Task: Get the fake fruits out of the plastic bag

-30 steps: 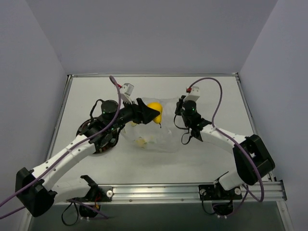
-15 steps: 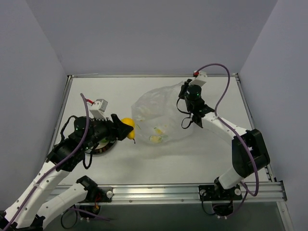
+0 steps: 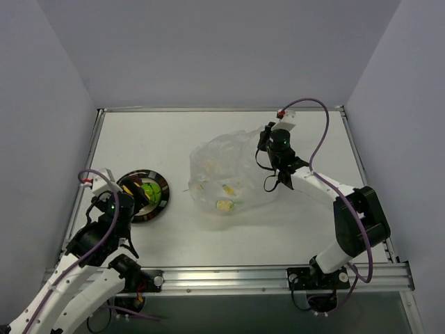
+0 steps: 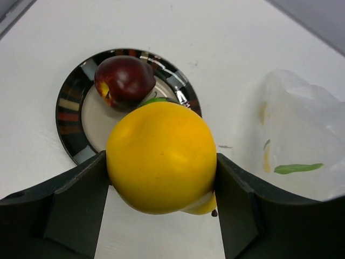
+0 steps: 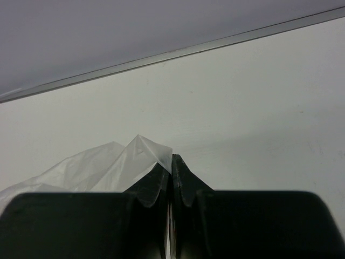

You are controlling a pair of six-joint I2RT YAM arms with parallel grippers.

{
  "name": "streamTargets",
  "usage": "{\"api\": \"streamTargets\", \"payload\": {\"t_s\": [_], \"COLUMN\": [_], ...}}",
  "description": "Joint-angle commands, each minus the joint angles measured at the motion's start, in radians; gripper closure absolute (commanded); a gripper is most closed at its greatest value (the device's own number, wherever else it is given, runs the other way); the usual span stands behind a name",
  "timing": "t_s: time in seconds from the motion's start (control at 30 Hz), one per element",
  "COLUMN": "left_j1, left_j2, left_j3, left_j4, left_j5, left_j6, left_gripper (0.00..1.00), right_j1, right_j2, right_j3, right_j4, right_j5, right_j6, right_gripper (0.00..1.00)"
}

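Observation:
My left gripper (image 4: 161, 189) is shut on the yellow fruit (image 4: 161, 156) and holds it above the near side of the dark-rimmed plate (image 4: 67, 113). The dark red fruit (image 4: 124, 81) lies on the plate, and a sliver of the green fruit (image 4: 156, 100) shows behind the yellow one. In the top view the left gripper (image 3: 133, 197) is at the plate (image 3: 161, 198). The clear plastic bag (image 3: 229, 174) lies crumpled mid-table; it also shows in the left wrist view (image 4: 302, 145). My right gripper (image 5: 171, 162) is shut on a fold of the bag (image 5: 108, 164) at its right edge (image 3: 267, 149).
A metal rail (image 3: 222, 277) runs along the near table edge. The table's back edge (image 5: 161, 54) meets a grey wall. Walls close in on both sides. Small yellow-green prints (image 3: 224, 204) show through the bag.
My left arm has pulled back to the left, carrying the yellow fruit from the bag to the plate. The bag has slumped and shifted; the right gripper still pinches its edge.

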Motion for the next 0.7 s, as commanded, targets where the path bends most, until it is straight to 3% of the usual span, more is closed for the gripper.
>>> {"api": "streamTargets", "payload": {"t_s": [0.0, 0.17, 0.23, 0.43, 0.67], "left_j1": [0.013, 0.075, 0.136, 0.308, 0.47], "left_j2": [0.071, 0.039, 0.048, 0.089, 0.186], "left_j3": [-0.019, -0.126, -0.155, -0.313, -0.338], "left_j4": [-0.042, -0.003, 0.036, 0.347, 0.445], "left_j5": [-0.039, -0.031, 0.016, 0.219, 0.36], "left_j6": [-0.085, -0.109, -0.09, 0.003, 0.071], "left_gripper": [0.75, 0.75, 0.75, 0.75, 0.68], "right_j1": [-0.006, -0.02, -0.023, -0.027, -0.031], "right_j2": [-0.056, -0.087, -0.096, -0.141, -0.135], "right_j3": [-0.018, -0.041, -0.047, -0.075, -0.088], "right_j4": [0.053, 0.063, 0.066, 0.079, 0.089], "right_j5": [-0.013, -0.028, -0.036, -0.027, -0.039], "right_j6": [-0.001, 0.002, 0.003, -0.013, -0.007], "right_gripper": [1.0, 1.0, 1.0, 1.0, 1.0]}}
